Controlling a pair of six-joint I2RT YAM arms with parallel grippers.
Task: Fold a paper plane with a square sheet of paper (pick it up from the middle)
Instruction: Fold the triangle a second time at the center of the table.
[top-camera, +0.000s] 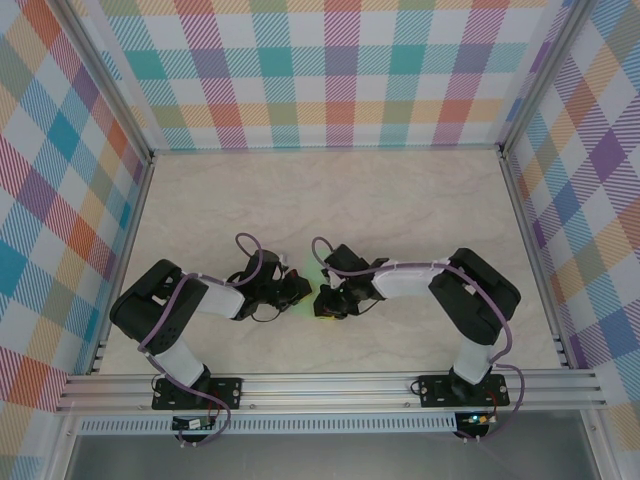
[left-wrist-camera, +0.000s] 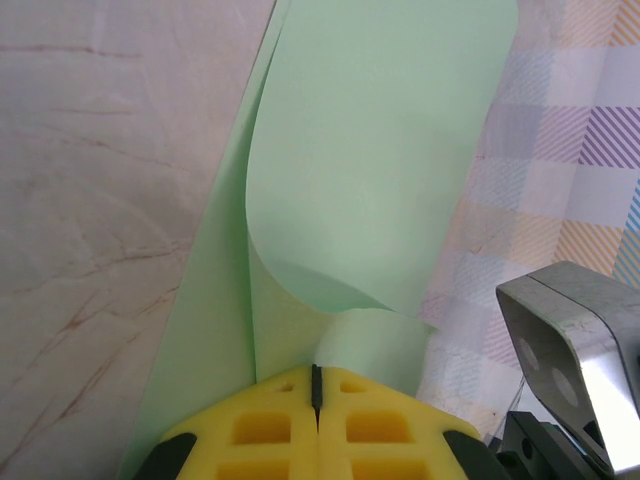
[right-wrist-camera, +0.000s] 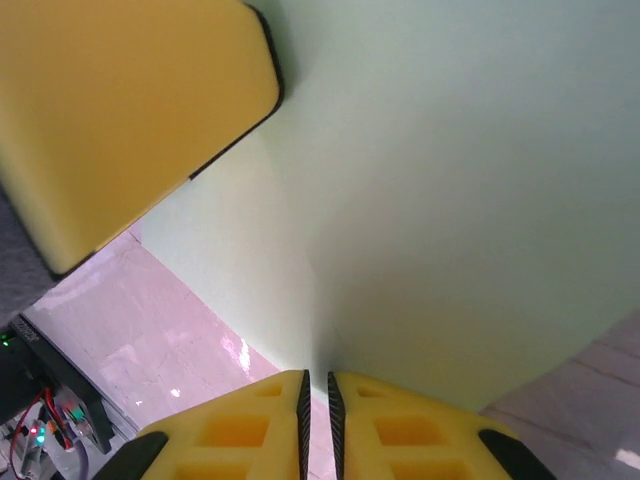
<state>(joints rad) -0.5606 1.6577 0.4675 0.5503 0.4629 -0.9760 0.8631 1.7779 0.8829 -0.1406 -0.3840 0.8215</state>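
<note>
The square sheet of paper (left-wrist-camera: 380, 150) is pale mint green and held by my left gripper only. In the left wrist view it curls upward in a loose roll, and my left gripper (left-wrist-camera: 317, 372) is shut on its lower edge. In the right wrist view the sheet (right-wrist-camera: 450, 200) spreads wide overhead, with a soft crease running down toward my right gripper (right-wrist-camera: 317, 376), whose jaws stand a narrow slit apart near that edge. From above, the left gripper (top-camera: 297, 290) and right gripper (top-camera: 322, 300) meet tip to tip at the table's near middle. No paper plane shape is formed.
The marble-patterned table (top-camera: 330, 200) stretches behind the grippers, enclosed by checked walls (top-camera: 330, 70) and an aluminium rail (top-camera: 330, 385) at the near edge. The left gripper's yellow finger (right-wrist-camera: 120, 110) looms close to the right wrist camera (left-wrist-camera: 575, 350).
</note>
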